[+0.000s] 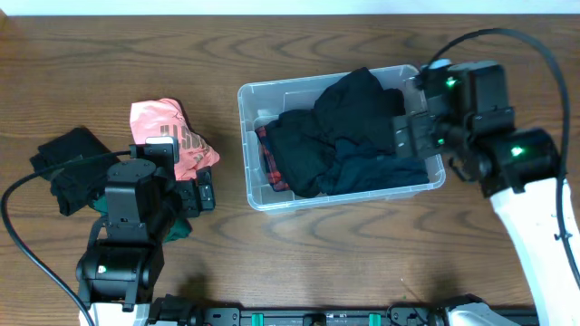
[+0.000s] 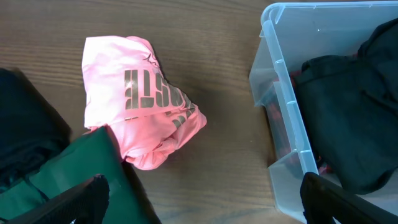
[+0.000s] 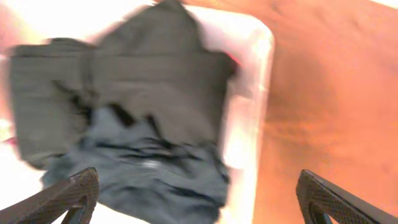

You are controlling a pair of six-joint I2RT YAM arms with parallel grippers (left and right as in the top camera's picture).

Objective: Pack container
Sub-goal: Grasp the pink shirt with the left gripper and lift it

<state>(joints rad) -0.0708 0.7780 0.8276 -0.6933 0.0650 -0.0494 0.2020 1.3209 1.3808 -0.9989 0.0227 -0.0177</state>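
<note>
The clear plastic container (image 1: 253,148) stands mid-table, holding black and dark grey clothes (image 1: 349,131) over a red plaid piece (image 1: 270,163). It also shows in the left wrist view (image 2: 287,106) and the right wrist view (image 3: 252,118). A pink garment with gold letters (image 1: 168,131) lies left of it, seen closer in the left wrist view (image 2: 140,102). A green garment (image 2: 68,177) and a black garment (image 1: 68,163) lie further left. My left gripper (image 2: 202,202) is open above the table between the green garment and the container. My right gripper (image 3: 196,199) is open over the container's right end.
The wooden table (image 1: 299,244) extends around the container. Black cables loop at the left (image 1: 18,235) and upper right (image 1: 535,45). The right arm's white link (image 1: 544,244) crosses the lower right corner.
</note>
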